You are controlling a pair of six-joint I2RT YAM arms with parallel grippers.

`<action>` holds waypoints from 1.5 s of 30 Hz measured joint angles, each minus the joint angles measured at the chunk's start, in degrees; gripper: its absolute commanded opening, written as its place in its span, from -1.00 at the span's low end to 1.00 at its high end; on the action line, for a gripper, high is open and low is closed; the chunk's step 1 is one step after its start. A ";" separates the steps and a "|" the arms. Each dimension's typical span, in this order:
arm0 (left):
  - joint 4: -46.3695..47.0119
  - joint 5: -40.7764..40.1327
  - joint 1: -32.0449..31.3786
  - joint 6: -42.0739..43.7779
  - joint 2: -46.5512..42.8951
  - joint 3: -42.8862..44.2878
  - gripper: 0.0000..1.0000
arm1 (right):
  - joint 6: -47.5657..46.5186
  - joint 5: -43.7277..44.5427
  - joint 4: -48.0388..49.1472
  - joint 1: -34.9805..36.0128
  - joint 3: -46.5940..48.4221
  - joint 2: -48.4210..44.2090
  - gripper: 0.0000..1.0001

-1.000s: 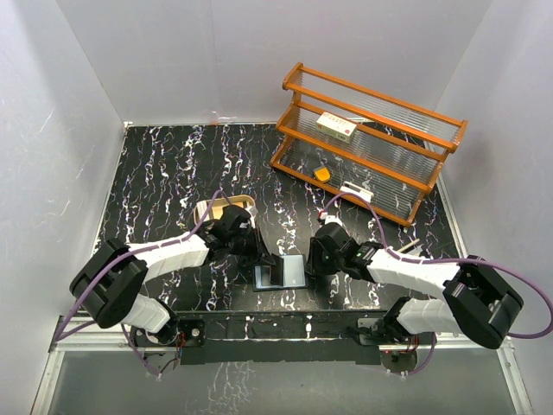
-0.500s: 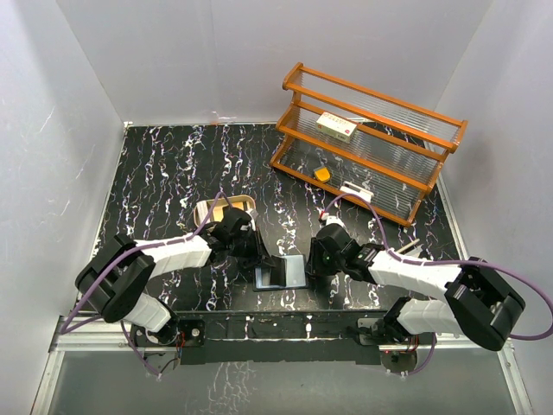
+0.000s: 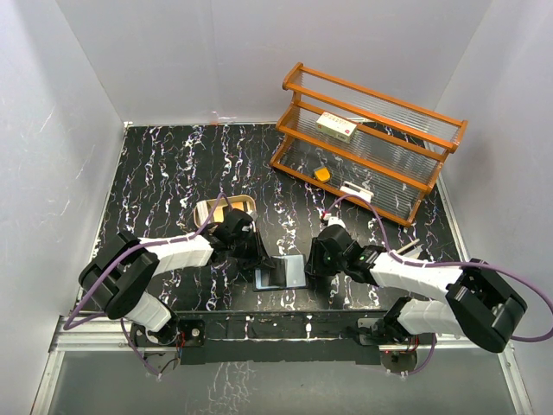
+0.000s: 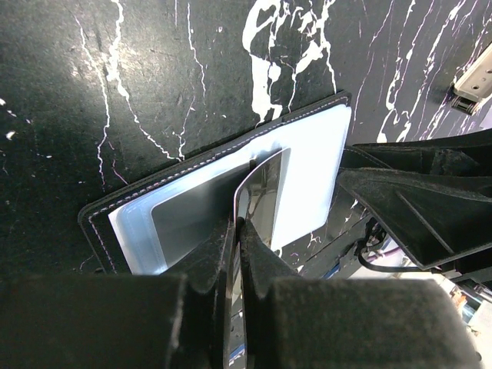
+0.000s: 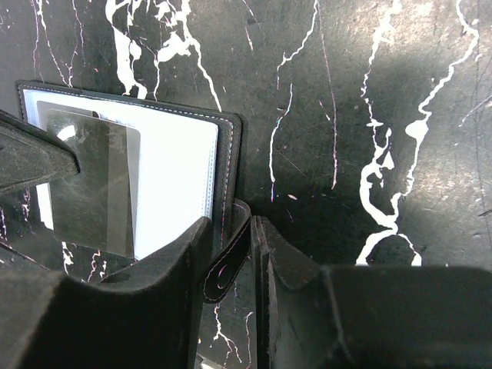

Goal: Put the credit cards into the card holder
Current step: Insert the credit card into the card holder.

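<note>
Left wrist showed my left gripper [image 4: 238,231] pinching a bowed card [image 4: 269,184]; a flatter push into the card holder [image 4: 315,177] seemed safer.

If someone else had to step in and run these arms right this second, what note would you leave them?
Left pincer: shut on a grey card, which bows against the card holder's pale inside.
Right pincer: part open at the holder's strap, steadying the open holder on the table.
Done: card picked up and brought to the holder.
Left: slide it into a slot and let go; whether more cards wait, I cannot tell.
</note>
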 measured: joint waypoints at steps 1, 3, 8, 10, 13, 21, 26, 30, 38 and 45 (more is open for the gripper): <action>0.00 -0.09 -0.04 -0.11 0.04 0.00 -1.00 | 0.37 -0.09 0.31 -0.04 -0.20 -0.11 -0.49; 0.02 -0.28 -0.04 -0.37 0.07 0.00 -1.00 | 0.81 -0.17 0.92 -0.07 -0.68 -0.42 -0.52; 0.28 -1.51 -0.20 -1.44 -0.04 0.00 -1.00 | 1.49 -0.17 1.79 -0.07 -1.40 -0.76 -0.54; 0.83 -2.25 -0.24 -2.05 -0.26 -0.13 -1.00 | 2.01 -0.37 2.45 -0.07 -1.73 -0.85 -0.54; 2.25 -2.86 -0.26 -3.10 -0.50 -0.68 -1.00 | 2.58 -1.01 2.86 -0.07 -1.95 -0.83 -0.54; 5.68 -3.72 -1.14 -4.81 -0.72 -2.38 -1.00 | 4.02 -1.62 3.56 -0.11 -2.38 -0.98 -0.53; 5.20 -3.89 -1.40 -4.37 -0.70 -2.10 -0.51 | 4.26 -1.64 3.63 -0.11 -2.49 -1.11 -0.55; -0.20 -4.72 -1.68 -1.70 -0.59 0.90 -0.18 | 4.28 -1.97 3.37 -0.04 -2.49 -1.11 -0.59; -10.19 -8.17 -1.95 2.82 -3.28 6.25 0.09 | 4.13 -2.67 2.25 -0.04 -2.49 -1.40 -0.73; -10.71 -7.17 -1.97 3.56 -4.59 6.36 0.10 | 4.02 -3.21 1.90 -0.04 -2.49 -1.49 -0.75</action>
